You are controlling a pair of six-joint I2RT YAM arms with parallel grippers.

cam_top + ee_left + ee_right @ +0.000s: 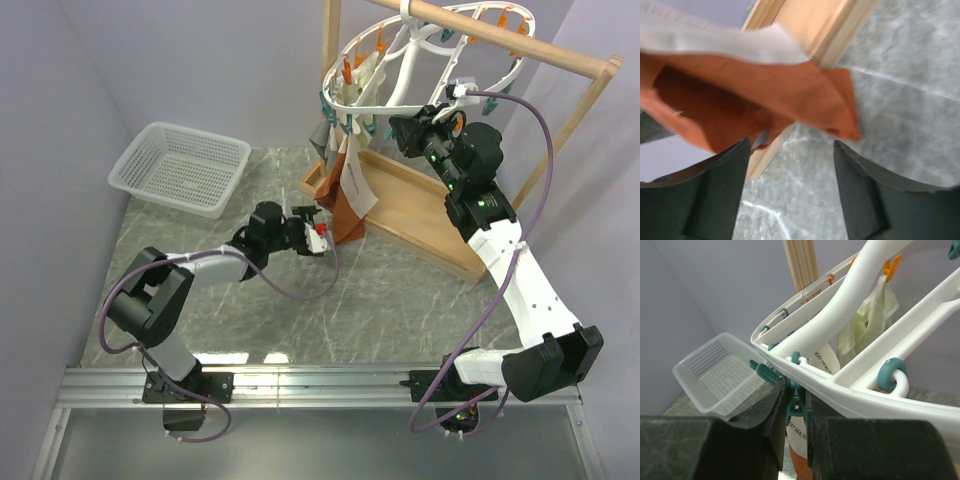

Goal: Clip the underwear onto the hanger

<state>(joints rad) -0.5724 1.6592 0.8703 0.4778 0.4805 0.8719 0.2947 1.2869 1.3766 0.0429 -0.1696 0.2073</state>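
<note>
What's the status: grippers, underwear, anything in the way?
Left gripper open, nothing between jaws. Right gripper pinching teal clothespin under hanger rim. Underwear hangs from that rim, wooden frame right behind. Nothing blocking seen.

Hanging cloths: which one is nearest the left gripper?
The rust-orange underwear with the cream waistband, hanging just ahead of the open left gripper. The pale cream cloth hangs farther round the hanger.

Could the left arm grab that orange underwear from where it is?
Probably yes. The left gripper stands open right by the hanging underwear, whose lower edge is just ahead of it, with nothing between them.
</note>
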